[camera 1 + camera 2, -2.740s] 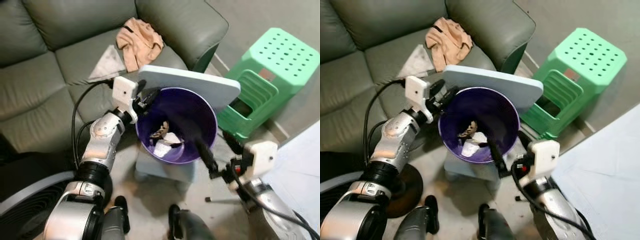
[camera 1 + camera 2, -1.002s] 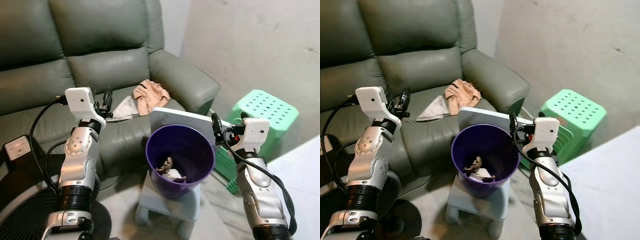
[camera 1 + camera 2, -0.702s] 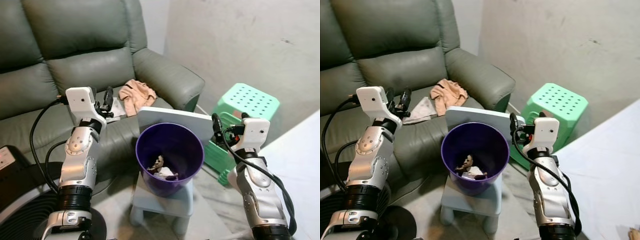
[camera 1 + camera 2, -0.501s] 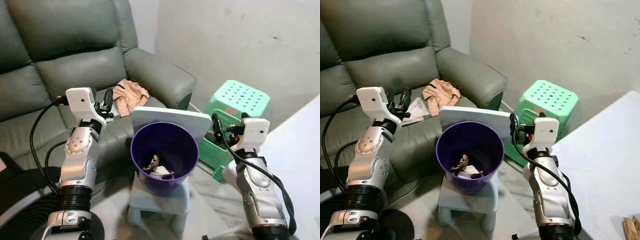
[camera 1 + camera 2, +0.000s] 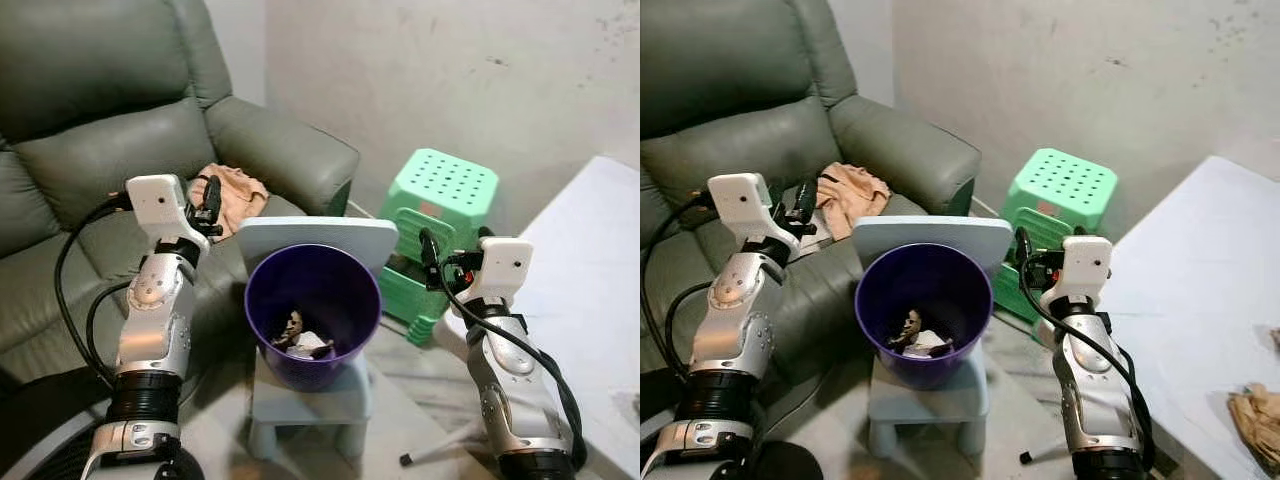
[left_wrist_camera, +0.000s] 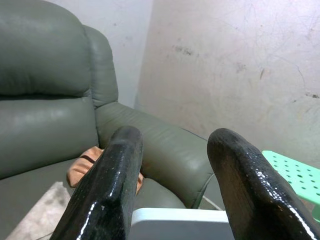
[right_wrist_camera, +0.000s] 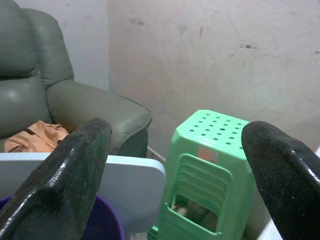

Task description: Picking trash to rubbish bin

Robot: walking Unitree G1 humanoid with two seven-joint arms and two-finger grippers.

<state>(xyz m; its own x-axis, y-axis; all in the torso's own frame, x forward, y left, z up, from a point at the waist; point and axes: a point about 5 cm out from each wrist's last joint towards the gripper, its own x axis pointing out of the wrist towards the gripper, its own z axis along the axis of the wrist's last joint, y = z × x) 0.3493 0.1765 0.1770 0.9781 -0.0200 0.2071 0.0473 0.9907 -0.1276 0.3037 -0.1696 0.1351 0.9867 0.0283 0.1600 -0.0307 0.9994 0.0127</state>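
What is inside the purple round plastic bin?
At the bottom of the purple round plastic bin lie crumpled white paper and a small brownish scrap. The bin's near wall covers part of the bottom, so more may lie there.

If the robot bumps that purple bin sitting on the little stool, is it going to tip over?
Probably yes. The purple plastic rubbish bin stands on a small pale blue stool whose top looks barely wider than the bin's base. It tapers toward the bottom, and the few scraps of trash inside add little weight, so a sideways push could likely topple it or slide it off.
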